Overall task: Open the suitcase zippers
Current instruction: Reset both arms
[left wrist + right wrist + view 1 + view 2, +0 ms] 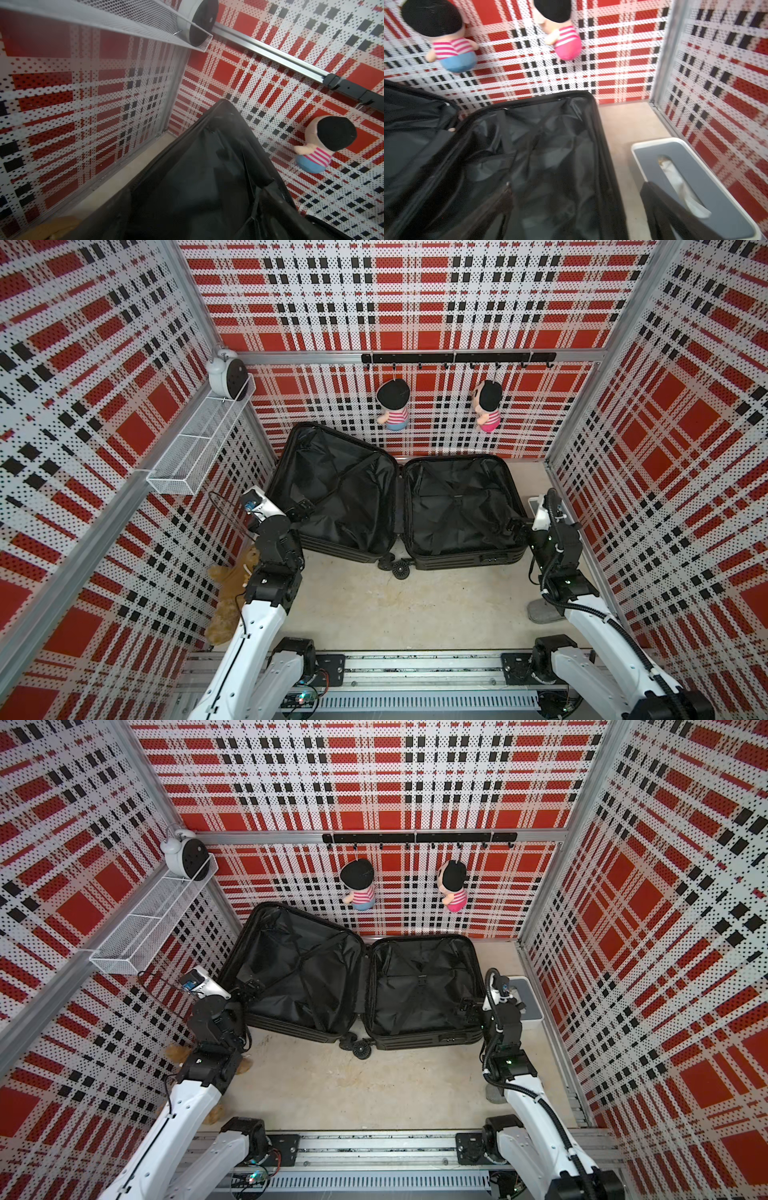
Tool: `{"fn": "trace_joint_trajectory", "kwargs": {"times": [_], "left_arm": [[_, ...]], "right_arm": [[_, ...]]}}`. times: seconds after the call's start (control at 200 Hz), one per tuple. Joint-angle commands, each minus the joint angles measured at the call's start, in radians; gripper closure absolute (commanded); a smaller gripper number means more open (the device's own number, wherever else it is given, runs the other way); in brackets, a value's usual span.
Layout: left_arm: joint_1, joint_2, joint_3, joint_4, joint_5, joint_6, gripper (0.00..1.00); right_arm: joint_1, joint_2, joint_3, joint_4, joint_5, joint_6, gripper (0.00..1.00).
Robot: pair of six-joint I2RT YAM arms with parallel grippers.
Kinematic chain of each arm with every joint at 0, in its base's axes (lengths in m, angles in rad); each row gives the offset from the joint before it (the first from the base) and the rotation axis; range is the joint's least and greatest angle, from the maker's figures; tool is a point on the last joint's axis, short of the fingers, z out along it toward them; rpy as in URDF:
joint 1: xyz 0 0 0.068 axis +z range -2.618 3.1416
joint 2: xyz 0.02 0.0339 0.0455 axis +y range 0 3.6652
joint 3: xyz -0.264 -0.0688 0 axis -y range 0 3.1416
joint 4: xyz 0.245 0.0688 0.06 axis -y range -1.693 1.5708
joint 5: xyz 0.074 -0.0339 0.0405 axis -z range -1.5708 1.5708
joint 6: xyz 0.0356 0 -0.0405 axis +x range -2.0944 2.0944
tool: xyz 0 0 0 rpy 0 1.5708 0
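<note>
A black suitcase (395, 506) lies unzipped and splayed open at the back of the table (395, 605), its left half tilted up toward the wall. The left fingers (302, 509) and right fingers (515, 526) are spread wide at the 2 outer rims, gripping nothing. Pulling away carelessly could snag a rim or the loose lining, drop the raised half, or knock the tissue box (720, 187) beside the right arm.
</note>
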Motion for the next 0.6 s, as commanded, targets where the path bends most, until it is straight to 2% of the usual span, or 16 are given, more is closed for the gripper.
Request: {"fn": "trace_joint_trajectory", "kwargs": {"times": [0.0,0.07,0.205,0.401,0.521,0.596], "left_arm": [[0.01,0.044,-0.113,0.179,0.101,0.01,0.02],[-0.031,0.097,-0.157,0.262,0.02,0.084,0.02],[-0.086,0.18,-0.189,0.358,-0.119,0.181,0.02],[0.004,0.242,-0.31,0.622,-0.031,0.213,0.02],[-0.003,0.356,-0.352,0.821,0.069,0.303,0.02],[-0.016,0.44,-0.396,0.989,0.065,0.328,0.02]], "right_arm": [[-0.111,0.059,-0.079,0.267,-0.081,0.061,0.0],[-0.15,0.12,-0.104,0.326,-0.096,0.074,0.0],[-0.156,0.235,-0.147,0.497,-0.089,0.084,0.0],[-0.155,0.43,-0.164,0.672,-0.04,0.038,0.0],[-0.156,0.507,-0.194,0.798,-0.04,0.019,0.0],[-0.141,0.56,-0.196,0.842,-0.05,-0.002,0.0]]}}
